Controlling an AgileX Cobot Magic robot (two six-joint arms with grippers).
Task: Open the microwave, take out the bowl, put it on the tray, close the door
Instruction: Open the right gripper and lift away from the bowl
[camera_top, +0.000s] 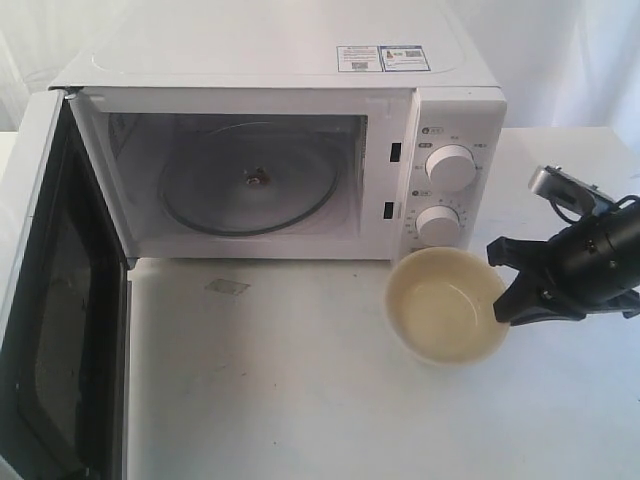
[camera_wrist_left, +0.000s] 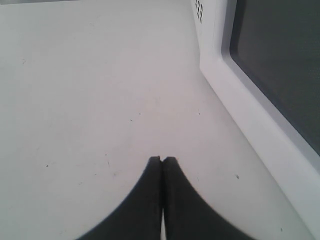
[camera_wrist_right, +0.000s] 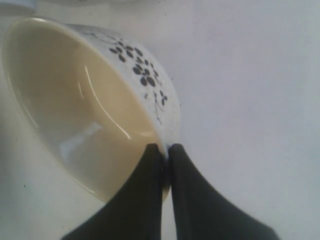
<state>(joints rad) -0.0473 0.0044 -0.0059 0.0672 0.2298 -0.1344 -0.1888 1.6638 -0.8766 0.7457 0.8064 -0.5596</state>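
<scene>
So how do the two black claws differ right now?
The right gripper pinches the rim of the bowl; the left gripper holds nothing. The right one is near the knobs of the microwave; the left one is beside the open door. Both are black, with jaws closed.

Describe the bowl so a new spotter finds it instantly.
Find the white microwave with its door swung open. Just in front of its two-knob panel is a round bowl, rim pinched by the right gripper. Cream inside, dark flower sprigs on its pale outside; the only bowl in view.
</scene>
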